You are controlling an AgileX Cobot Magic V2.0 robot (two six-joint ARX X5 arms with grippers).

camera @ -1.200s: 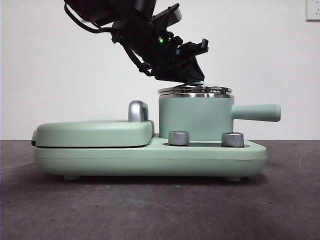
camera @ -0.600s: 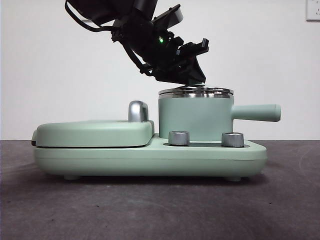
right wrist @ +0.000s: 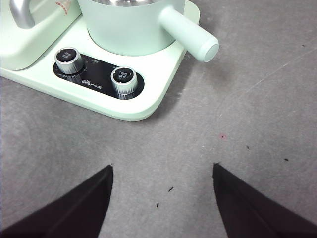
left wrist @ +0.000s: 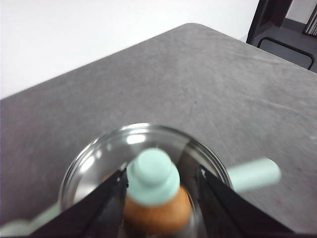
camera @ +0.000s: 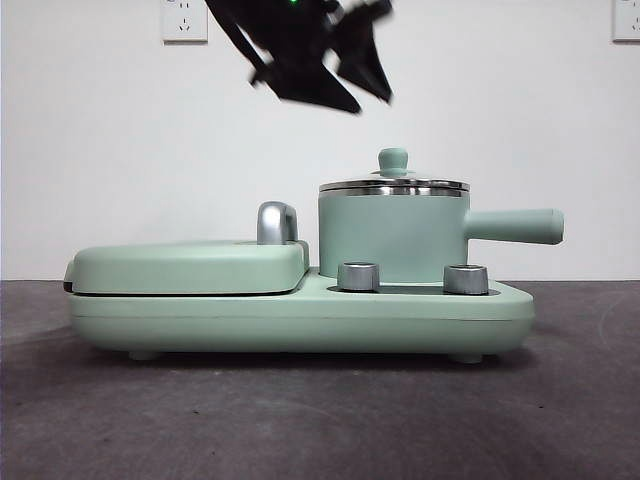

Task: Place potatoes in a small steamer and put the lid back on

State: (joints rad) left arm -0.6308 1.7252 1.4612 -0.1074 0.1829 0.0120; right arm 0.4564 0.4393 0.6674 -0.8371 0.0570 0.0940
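The mint green small steamer point(camera: 392, 235) stands on the right of the appliance base, its long handle point(camera: 515, 225) pointing right. The glass lid point(camera: 394, 186) sits flat on its steel rim, mint knob point(camera: 392, 160) free. In the left wrist view the orange-brown potato point(left wrist: 158, 215) shows through the lid glass point(left wrist: 106, 148) under the knob. My left gripper point(camera: 368, 98) is open and empty, well above the knob, its jaws either side of it in the wrist view point(left wrist: 161, 173). My right gripper point(right wrist: 162, 171) is open and empty over bare table in front of the steamer point(right wrist: 129, 25).
The flat mint griddle point(camera: 190, 265) with its chrome latch point(camera: 277, 222) takes up the left of the base point(camera: 300, 320). Two steel dials point(camera: 358, 276) point(camera: 465, 278) sit in front of the pot. Dark grey table point(camera: 320, 420) lies all around.
My left gripper was down on the lid's knob; it has let go and risen up and to the left. The lid stays on the steamer.
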